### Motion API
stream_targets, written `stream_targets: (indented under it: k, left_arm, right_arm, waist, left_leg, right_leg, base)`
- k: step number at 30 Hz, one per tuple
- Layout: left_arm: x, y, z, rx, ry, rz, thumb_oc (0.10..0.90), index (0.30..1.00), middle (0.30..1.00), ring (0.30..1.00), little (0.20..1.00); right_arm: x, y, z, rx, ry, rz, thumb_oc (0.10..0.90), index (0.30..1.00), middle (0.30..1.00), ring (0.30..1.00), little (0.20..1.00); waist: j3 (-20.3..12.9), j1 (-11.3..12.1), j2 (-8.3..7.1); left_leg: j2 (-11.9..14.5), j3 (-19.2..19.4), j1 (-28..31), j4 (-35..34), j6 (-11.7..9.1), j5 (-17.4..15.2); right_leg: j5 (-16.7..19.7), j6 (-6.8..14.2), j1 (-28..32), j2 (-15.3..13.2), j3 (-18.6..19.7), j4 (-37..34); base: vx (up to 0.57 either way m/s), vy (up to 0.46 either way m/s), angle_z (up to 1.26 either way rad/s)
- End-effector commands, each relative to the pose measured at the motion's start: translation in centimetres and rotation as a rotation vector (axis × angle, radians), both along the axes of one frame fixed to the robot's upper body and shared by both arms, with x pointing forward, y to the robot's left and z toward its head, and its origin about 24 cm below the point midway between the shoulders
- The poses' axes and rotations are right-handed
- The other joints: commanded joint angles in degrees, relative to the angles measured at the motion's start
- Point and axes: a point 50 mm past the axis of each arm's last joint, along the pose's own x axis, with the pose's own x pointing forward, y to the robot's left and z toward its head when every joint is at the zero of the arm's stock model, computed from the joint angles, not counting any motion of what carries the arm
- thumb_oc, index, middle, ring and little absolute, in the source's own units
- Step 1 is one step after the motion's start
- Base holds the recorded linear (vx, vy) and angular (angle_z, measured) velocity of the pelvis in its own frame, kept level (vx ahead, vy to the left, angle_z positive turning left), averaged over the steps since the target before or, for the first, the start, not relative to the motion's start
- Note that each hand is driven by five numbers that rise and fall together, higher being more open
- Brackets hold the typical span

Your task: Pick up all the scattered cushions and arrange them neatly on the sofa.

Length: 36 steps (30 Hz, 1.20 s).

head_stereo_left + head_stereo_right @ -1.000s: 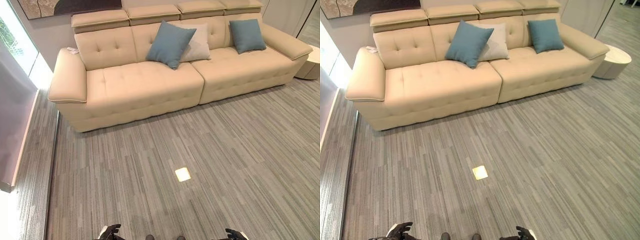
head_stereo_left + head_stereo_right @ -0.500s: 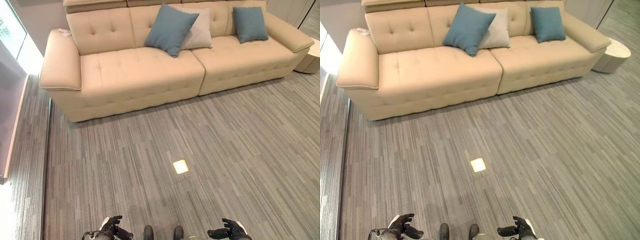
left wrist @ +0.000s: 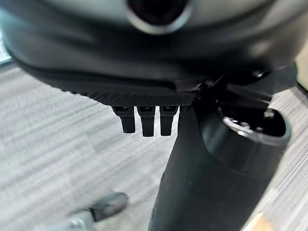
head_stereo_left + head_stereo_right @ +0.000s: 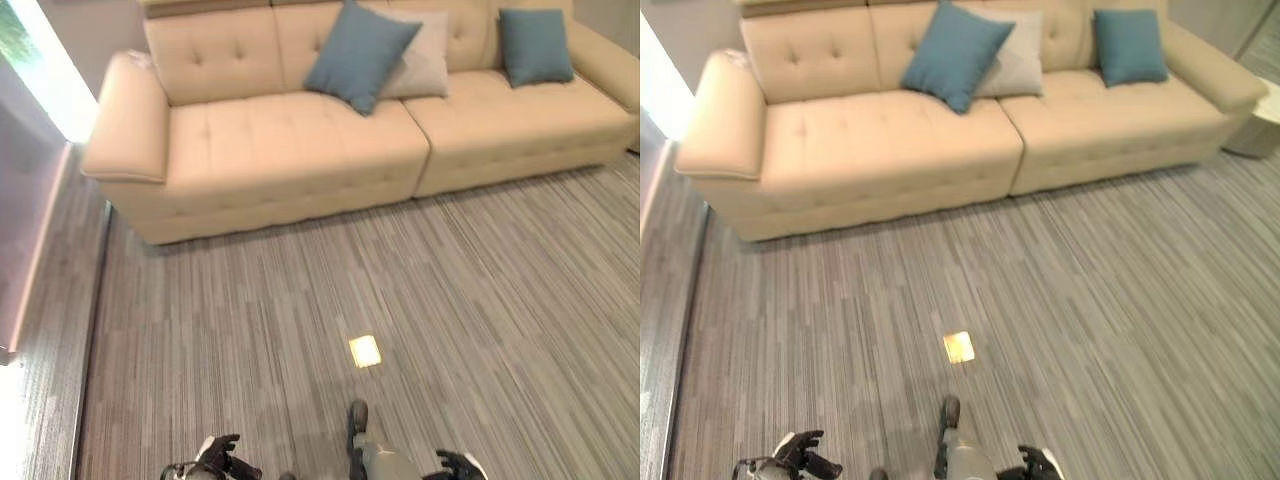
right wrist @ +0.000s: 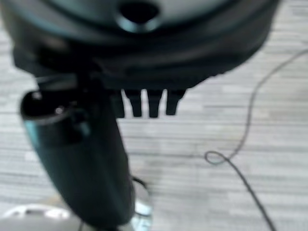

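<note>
A long beige sofa (image 4: 290, 140) stands across the far side of the carpet. Three cushions rest against its back. A large blue cushion (image 4: 360, 55) leans near the middle, overlapping a pale grey cushion (image 4: 422, 68) just to its right. A smaller blue cushion (image 4: 536, 46) sits upright toward the right end. My left hand (image 4: 215, 460) hangs low at the near edge, well short of the sofa. My right hand (image 4: 458, 466) hangs likewise. In the wrist views the left hand (image 3: 144, 72) and the right hand (image 5: 144, 62) have relaxed fingers with nothing in them.
Grey striped carpet (image 4: 480, 300) lies between me and the sofa, with a small bright square patch (image 4: 365, 351) on it. A glass wall (image 4: 30, 200) runs along the left. A round white side table (image 4: 1265, 118) stands past the sofa's right arm.
The camera has shifted, so the sofa sits a little further right and nearer in view. The cushions have not moved. Both hands stay low and empty.
</note>
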Motion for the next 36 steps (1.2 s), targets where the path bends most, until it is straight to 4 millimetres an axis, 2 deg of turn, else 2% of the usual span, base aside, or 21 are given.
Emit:
stream_targets:
  k: [1, 2, 3, 4, 7, 10, 11, 12, 14, 16, 17, 21, 23, 25, 26, 27, 30, 31, 34, 35, 36]
  left_arm:
    - [3.4, 0.4, 1.3, 0.021, -0.106, -0.071, 0.8, 0.9, 0.9, 0.9, 0.9]
    - [3.4, 0.4, 1.3, 0.022, -0.106, -0.071, 0.8, 0.9, 0.9, 0.9, 0.9]
    - [4.6, 0.3, 1.8, 0.019, -0.144, -0.083, 0.8, 0.9, 0.9, 0.9, 0.9]
    - [4.8, 0.3, 1.9, 0.018, -0.153, -0.08, 0.8, 0.9, 0.9, 0.9, 0.9]
    - [5.1, 0.2, 2.0, 0.018, -0.167, -0.068, 0.8, 0.9, 0.9, 0.9, 0.9]
    - [4.9, 0.0, 1.9, 0.016, -0.16, -0.072, 0.8, 0.9, 0.9, 0.9, 0.9]
    - [4.5, 0.0, 1.7, 0.019, -0.145, -0.071, 0.8, 0.9, 0.9, 0.9, 0.9]
    - [4.5, 0.0, 1.7, 0.019, -0.145, -0.071, 0.8, 0.9, 0.9, 0.9, 0.9]
    - [4.1, 0.1, 1.5, 0.02, -0.133, -0.067, 0.8, 0.9, 0.9, 0.9, 0.9]
    - [3.7, 0.1, 1.4, 0.019, -0.122, -0.058, 0.8, 0.9, 0.9, 0.9, 0.9]
    - [2.3, 0.6, 0.9, 0.021, -0.074, -0.036, 0.8, 0.9, 0.9, 0.9, 0.9]
    - [1.5, 0.7, 0.6, 0.018, -0.049, -0.032, 0.8, 0.9, 0.9, 0.9, 0.9]
    - [1.5, 0.8, 0.7, 0.018, -0.048, -0.04, 0.8, 0.9, 0.9, 0.9, 0.9]
    - [1.7, 0.9, 0.8, 0.02, -0.054, -0.042, 0.8, 0.9, 0.9, 0.9, 0.9]
    - [2.2, 0.9, 0.9, 0.022, -0.067, -0.042, 0.8, 0.9, 0.9, 0.9, 0.9]
    - [2.5, 1.0, 1.1, 0.025, -0.079, -0.039, 0.8, 0.9, 0.9, 0.9, 0.9]
    - [2.6, 1.1, 1.2, 0.027, -0.086, -0.035, 0.8, 0.9, 0.9, 0.9, 0.9]
    - [2.5, 1.2, 1.1, 0.031, -0.081, -0.03, 0.8, 0.9, 0.9, 0.9, 0.9]
    - [2.4, 1.3, 1.1, 0.031, -0.078, -0.03, 0.8, 0.9, 0.9, 0.9, 0.9]
    - [2.4, 1.4, 1.1, 0.039, -0.071, -0.045, 0.8, 0.9, 0.9, 0.9, 0.9]
    - [2.4, 1.4, 1.1, 0.039, -0.071, -0.045, 0.8, 0.9, 0.9, 0.9, 0.9]
  right_arm:
    - [3.3, -1.3, 1.4, -0.035, -0.124, 0.008, 0.8, 0.9, 0.9, 0.9, 0.9]
    - [3.3, -1.3, 1.4, -0.034, -0.125, 0.008, 0.8, 0.9, 0.9, 0.9, 0.9]
    - [3.9, -1.4, 1.6, -0.034, -0.146, -0.003, 0.8, 0.9, 0.9, 0.9, 0.9]
    - [3.9, -1.5, 1.6, -0.034, -0.144, -0.011, 0.8, 0.9, 0.9, 0.9, 0.9]
    - [3.6, -1.8, 1.6, -0.045, -0.134, -0.023, 0.8, 0.9, 0.9, 0.9, 0.9]
    - [3.4, -2.0, 1.5, -0.05, -0.126, -0.029, 0.8, 0.9, 0.9, 0.9, 0.9]
    - [3.2, -2.1, 1.5, -0.056, -0.12, -0.029, 0.8, 0.9, 0.9, 0.9, 0.9]
    - [3.1, -2.1, 1.5, -0.057, -0.119, -0.029, 0.8, 0.9, 0.9, 0.9, 0.9]
    - [3.0, -2.1, 1.5, -0.064, -0.115, -0.031, 0.8, 0.9, 0.9, 0.9, 0.9]
    - [3.0, -2.2, 1.5, -0.069, -0.116, -0.034, 0.8, 0.9, 0.9, 0.9, 0.9]
    - [2.2, -1.8, 1.1, -0.057, -0.09, -0.032, 0.8, 0.9, 0.9, 0.9, 0.9]
    - [1.7, -1.5, 0.9, -0.047, -0.071, -0.03, 0.8, 0.9, 0.9, 0.9, 0.9]
    - [1.8, -1.2, 0.8, -0.033, -0.072, -0.013, 0.8, 0.9, 0.9, 0.9, 0.9]
    - [2.1, -1.0, 0.8, -0.029, -0.078, -0.007, 0.8, 0.9, 0.9, 0.9, 0.9]
    - [2.7, -0.9, 1.0, -0.027, -0.093, 0.003, 0.8, 0.9, 0.9, 0.9, 0.9]
    - [3.1, -0.9, 1.2, -0.027, -0.107, 0.008, 0.8, 0.9, 0.9, 0.9, 0.9]
    - [3.4, -0.8, 1.2, -0.024, -0.119, 0.005, 0.8, 0.9, 0.9, 0.9, 0.9]
    - [3.7, -0.8, 1.4, -0.024, -0.133, -0.002, 0.8, 0.9, 0.9, 0.9, 0.9]
    - [3.7, -0.9, 1.4, -0.024, -0.136, -0.007, 0.8, 0.9, 0.9, 0.9, 0.9]
    - [4.2, -1.2, 1.7, -0.027, -0.158, -0.017, 0.8, 0.9, 0.9, 0.9, 0.9]
    - [4.2, -1.2, 1.7, -0.027, -0.158, -0.017, 0.8, 0.9, 0.9, 0.9, 0.9]
  waist:
    - [1.46, -0.23, -1.87]
    - [1.3, -0.37, -2.04]
    - [3.1, 0.3, -3.54]
    - [3.38, 0.45, -3.86]
    - [3.73, 0.95, -4.33]
    - [3.69, 1.88, -4.4]
    - [3.19, 2.19, -3.93]
    - [3.44, 2.29, -3.98]
    - [3.18, 2.96, -2.77]
    - [3.44, 3.46, -2.39]
    - [1.69, 3.42, -2.38]
    - [0.23, 3.9, -3.07]
    - [-0.63, 4.41, -3.58]
    - [-0.48, 4.27, -3.39]
    - [0.7, 3.7, -3.01]
    - [1.63, 3.5, -2.75]
    - [2.04, 3.52, -1.57]
    - [2.04, 3.37, -0.9]
    - [2.21, 2.96, -0.77]
    - [2.56, 1.93, -0.66]
    - [2.59, 1.92, -0.65]
  left_leg:
    - [-2.0, 1.58, -6.91, 17.59, -2.78, 2.82]
    - [-2.18, 1.47, -7.17, 17.53, -2.74, 3.04]
    - [-1.21, 3.67, -13.22, 28.77, -3.5, 6.67]
    - [-0.27, 5.0, -14.77, 31.19, -3.26, 6.81]
    - [0.88, 7.69, -18.41, 31.6, -2.31, 5.15]
    - [0.16, 9.47, -21.67, 25.03, -1.12, 1.99]
    - [-0.63, 9.57, -23.71, 17.32, -1.17, 3.95]
    - [-0.66, 9.68, -23.24, 17.19, -1.17, 3.82]
    - [-0.96, 9.01, -24.97, 9.89, -1.7, 9.07]
    - [-1.33, 8.86, -26.38, 7.25, -2.12, 11.34]
    - [-1.52, 9.22, -23.74, 4.95, -1.34, 11.39]
    - [-2.19, 9.97, -22.69, 6.15, -0.3, 9.82]
    - [-3.01, 11.41, -19.77, 6.35, 1.54, 6.86]
    - [-3.06, 11.4, -19.02, 6.39, 2.22, 6.18]
    - [-3.71, 11.06, -17.11, 6.88, 3.9, 4.63]
    - [-3.93, 10.92, -16.21, 7.29, 4.85, 3.76]
    - [-3.65, 10.5, -15.2, 7.35, 5.61, 3.12]
    - [-3.63, 9.71, -12.92, 6.14, 5.85, 2.62]
    - [-3.74, 9.21, -11.84, 5.52, 5.72, 2.5]
    - [-4.03, 8.09, -9.84, 4.46, 5.18, 1.75]
    - [-4.02, 8.08, -9.81, 4.45, 5.18, 1.75]
  right_leg:
    - [-8.89, 2.16, 3.3, 0.66, 0.22, 1.2]
    - [-8.8, 2.19, 3.09, 0.45, 0.14, 1.17]
    - [-9.42, 0.51, 5.54, 0.04, 0.28, 0.3]
    - [-9.87, 0.03, 6.41, 0.11, 0.17, -0.09]
    - [-11.14, -0.23, 8.38, -0.08, -0.14, -1.08]
    - [-12.46, 0.43, 10.93, 0.09, 0.36, -2.24]
    - [-13.2, 0.93, 12.17, 0.71, 0.72, -3.02]
    - [-13.29, 0.96, 12.57, 0.67, 0.83, -3.08]
    - [-14.18, 1.16, 14.22, 2.33, 1.79, -3.81]
    - [-15.03, 1.32, 16.08, 3.07, 3.08, -4.13]
    - [-16.15, 1.41, 17.4, 3.14, 4.22, -3.62]
    - [-17.25, 2.29, 18.27, 1.76, 4.69, -1.46]
    - [-16.8, 5.14, 16.47, -0.27, 3.92, 7.14]
    - [-15.21, 6.4, 14.13, -0.9, 3.92, 11.74]
    - [-10.53, 9.1, 9.93, -2.65, 3.56, 20.46]
    - [-7.95, 10.08, 8.32, -3.76, 2.85, 24.39]
    - [-6.58, 10.1, 5.55, -5.34, 0.39, 29.29]
    - [-7.2, 8.75, 3.63, -6.27, -1.74, 29.23]
    - [-8.26, 8.31, 2.96, -6.16, -2.29, 27.95]
    - [-10.54, 7.22, 0.24, -4.83, -2.06, 22.42]
    - [-10.54, 7.22, 0.28, -4.83, -2.06, 22.41]
  base:
    - [0.15, -0.194, 0.19]
    - [0.07, -0.223, 0.23]
    - [0.06, -0.199, 0.16]
    - [0.07, -0.199, 0.15]
    - [0.15, -0.123, 0.0]
    - [0.26, -0.025, 0.12]
    - [0.17, 0.013, 0.06]
    - [0.26, 0.024, 0.03]
    - [0.23, 0.024, -0.02]
    - [0.37, 0.07, -0.28]
    - [0.49, 0.152, -0.46]
    - [0.27, 0.123, -0.44]
    - [0.3, 0.208, -0.25]
    - [0.11, 0.119, -0.25]
    - [0.13, 0.141, -0.18]
    - [0.13, 0.141, -0.1]
    - [0.16, 0.095, 0.0]
    - [0.25, 0.036, -0.1]
    - [0.19, -0.003, -0.04]
    - [0.23, -0.036, 0.15]
    - [0.43, -0.126, 0.13]
